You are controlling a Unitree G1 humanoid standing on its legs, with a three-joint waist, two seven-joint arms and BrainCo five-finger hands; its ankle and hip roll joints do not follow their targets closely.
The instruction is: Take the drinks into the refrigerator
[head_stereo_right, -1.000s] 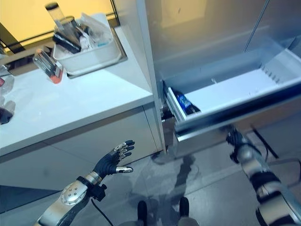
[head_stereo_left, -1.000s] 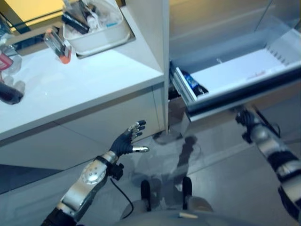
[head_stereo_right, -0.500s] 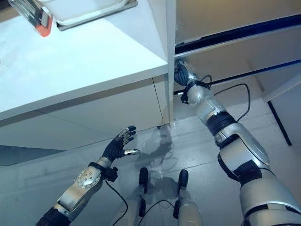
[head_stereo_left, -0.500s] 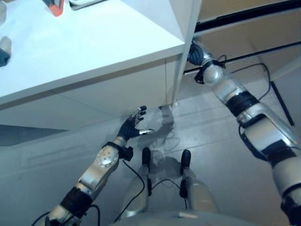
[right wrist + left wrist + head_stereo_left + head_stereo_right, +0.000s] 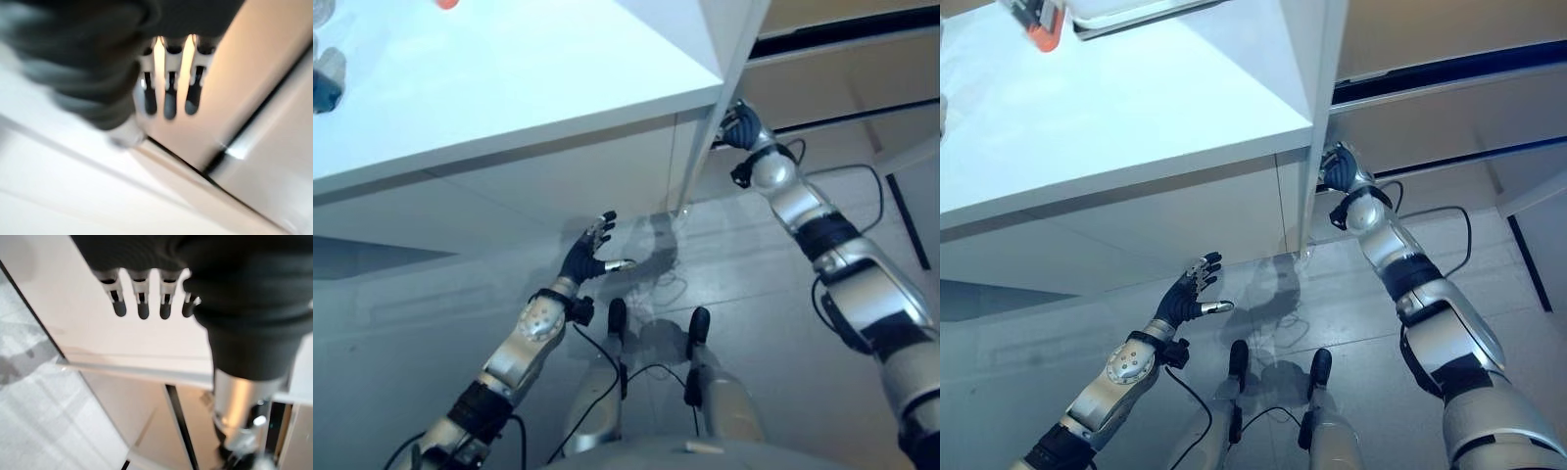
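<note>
- Where white counter (image 5: 509, 88) ends against refrigerator (image 5: 1449, 122): right hand (image 5: 739, 125) up at the beige front, just beside counter's side panel.
- Right wrist view: fingers (image 5: 168, 100) straight and relaxed, curled round nothing, pointing at the beige front and the dark gap along it; cannot tell if fingertips touch.
- Refrigerator fronts flush, dark gaps between them, inside hidden.
- Left hand (image 5: 587, 257) low in front of cabinet front (image 5: 1185, 215) under the counter, well apart from right hand.
- Left hand spread wide, thumb out to the side, holds nothing; same in left wrist view, fingers (image 5: 142, 308) straight.
- Drinks: cannot tell where; dark blue blurry item (image 5: 325, 88) at counter's far left edge, could be one, too cut off to say.
- Orange-ended item (image 5: 1043, 29) and tray (image 5: 1136, 10) at counter's back edge, both cropped.
- Grey floor (image 5: 754, 323) below both arms.
</note>
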